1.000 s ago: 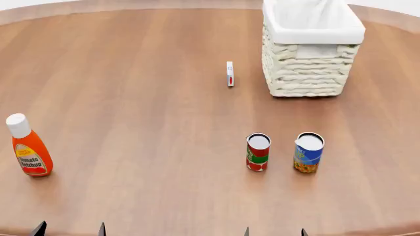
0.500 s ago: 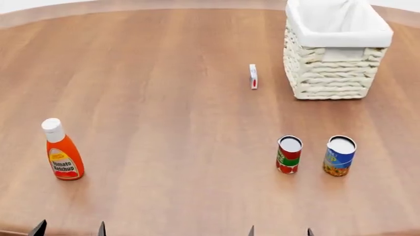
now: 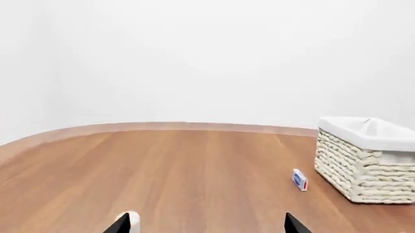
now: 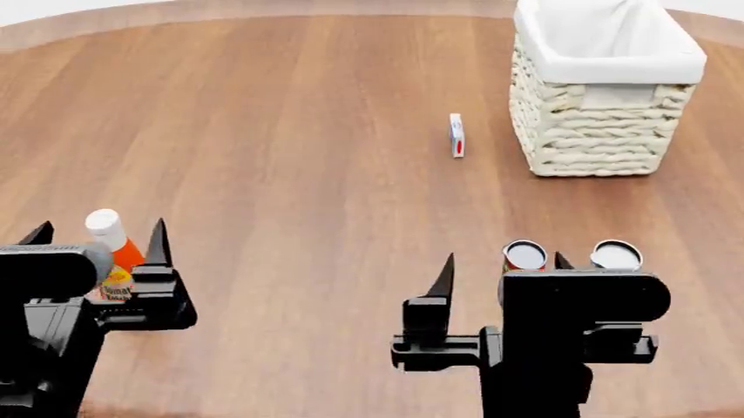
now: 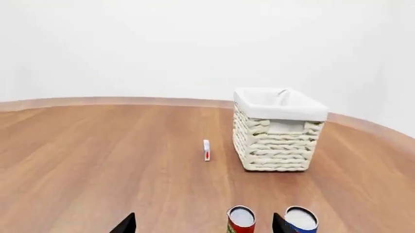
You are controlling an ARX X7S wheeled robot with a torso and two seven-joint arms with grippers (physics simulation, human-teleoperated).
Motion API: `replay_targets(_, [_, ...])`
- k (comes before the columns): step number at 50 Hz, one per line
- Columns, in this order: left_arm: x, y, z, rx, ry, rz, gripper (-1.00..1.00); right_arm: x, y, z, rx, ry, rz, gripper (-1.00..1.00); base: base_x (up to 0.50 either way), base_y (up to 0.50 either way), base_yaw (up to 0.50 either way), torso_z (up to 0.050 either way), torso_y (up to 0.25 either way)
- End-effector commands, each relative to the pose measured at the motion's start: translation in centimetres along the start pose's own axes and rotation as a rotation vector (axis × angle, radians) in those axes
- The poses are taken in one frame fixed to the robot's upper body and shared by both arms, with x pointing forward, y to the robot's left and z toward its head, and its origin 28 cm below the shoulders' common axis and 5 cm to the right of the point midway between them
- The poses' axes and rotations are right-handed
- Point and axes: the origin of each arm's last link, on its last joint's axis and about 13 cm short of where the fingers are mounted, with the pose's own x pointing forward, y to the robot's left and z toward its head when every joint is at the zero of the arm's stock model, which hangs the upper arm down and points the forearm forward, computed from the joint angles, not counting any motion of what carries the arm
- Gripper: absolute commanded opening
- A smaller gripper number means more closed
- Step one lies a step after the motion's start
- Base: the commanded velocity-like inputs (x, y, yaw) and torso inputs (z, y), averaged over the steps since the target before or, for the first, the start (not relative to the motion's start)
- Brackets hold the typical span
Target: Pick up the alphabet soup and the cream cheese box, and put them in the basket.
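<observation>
Above the table [image 4: 291,174], both grippers' jaws gape wide, holding nothing.

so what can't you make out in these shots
- Can labels: in the head view the right gripper covers both cans; the right wrist view's edge cuts them off.
- Ketchup bottle: mostly behind the left gripper in the head view.
- Cream cheese box: print too small.
- Basket floor: hidden by its walls.

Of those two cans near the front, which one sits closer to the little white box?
The red and green can; it stands on the side toward the cream cheese box, while the blue can stands on its far side, more in front of the basket.
</observation>
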Motion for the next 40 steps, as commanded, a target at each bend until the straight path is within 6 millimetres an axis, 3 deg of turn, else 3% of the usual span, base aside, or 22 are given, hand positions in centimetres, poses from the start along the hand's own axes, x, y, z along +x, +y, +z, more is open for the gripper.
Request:
replay_targets(1, [0.9, -1.1, 13.0, -0.009, -0.150, -0.062, 1.00, -0.6, -1.1, 12.4, -0.065, -0.052, 0.074, 1.00, 0.00, 0.00, 0.00, 0.000, 0.000])
replay_targets(6, [0.2, -1.1, 14.2, -0.008, -0.174, -0.077, 1.00, -0.9, -0.8, 13.8, -0.080, -0.061, 0.129, 1.00, 0.28, 0.00, 0.00, 0.000, 0.000])
replay_targets(13, [0.0, -1.1, 14.3, -0.011, -0.171, -0.086, 1.00, -1.3, -0.9, 14.8, -0.086, -0.073, 0.119, 1.00, 0.50, 0.00, 0.00, 0.000, 0.000])
replay_targets(40, [0.1, -1.0, 14.4, 0.001, -0.180, -0.086, 1.00, -1.0, -0.7, 14.4, -0.080, -0.063, 0.139, 1.00, 0.50, 0.00, 0.00, 0.000, 0.000])
